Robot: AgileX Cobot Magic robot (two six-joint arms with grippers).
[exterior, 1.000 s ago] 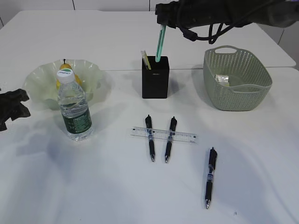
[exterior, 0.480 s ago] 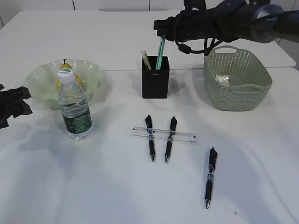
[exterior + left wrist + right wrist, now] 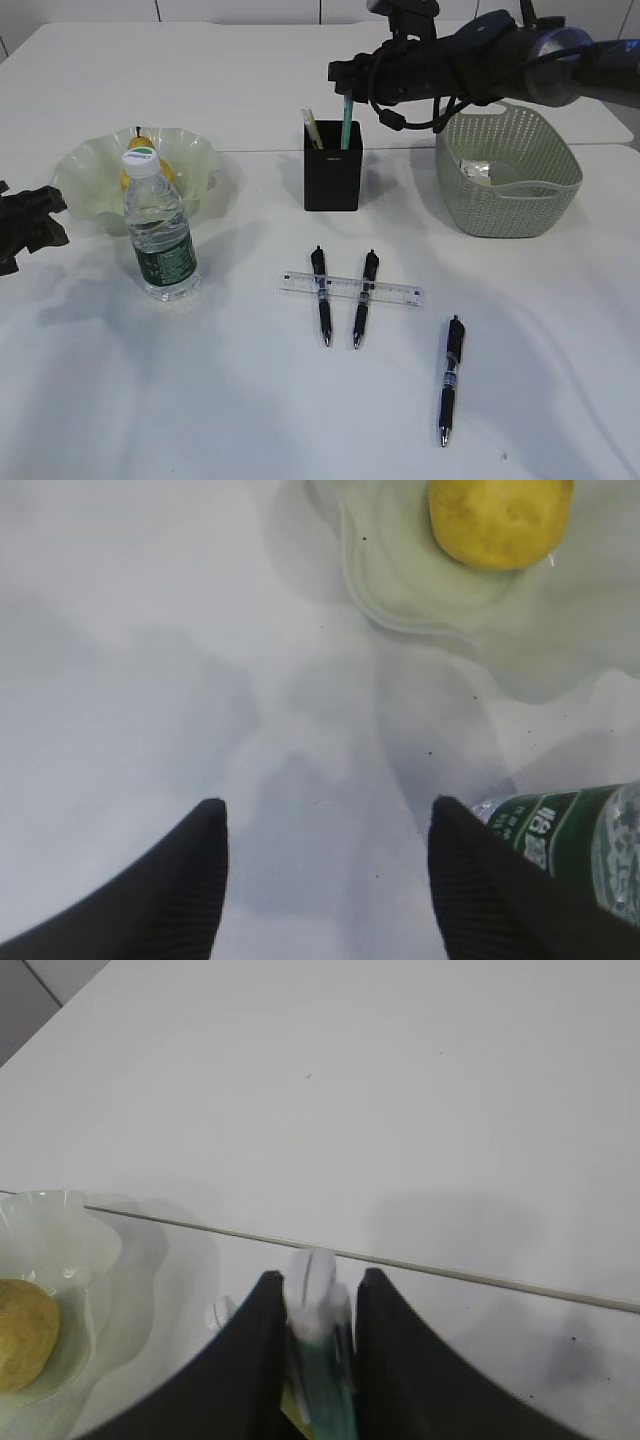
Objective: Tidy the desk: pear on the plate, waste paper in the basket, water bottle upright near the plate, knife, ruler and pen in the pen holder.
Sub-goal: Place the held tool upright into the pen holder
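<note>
Teal knife [image 3: 322, 1360] between right fingers [image 3: 262, 1360]

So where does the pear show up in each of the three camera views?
Exterior view: pear at left, in the plate, mostly hidden behind the water bottle.
Left wrist view: top right, in the plate.
Right wrist view: lower left edge, in the plate.
Shared landmark: the plate.

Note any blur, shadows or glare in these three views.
Exterior view: sharp, evenly lit, soft shadows beside the water bottle and pen holder. Left wrist view: the pear is slightly soft, and faint shadows fall on the desk. Right wrist view: the green item between the right gripper's fingers is blurred.
</note>
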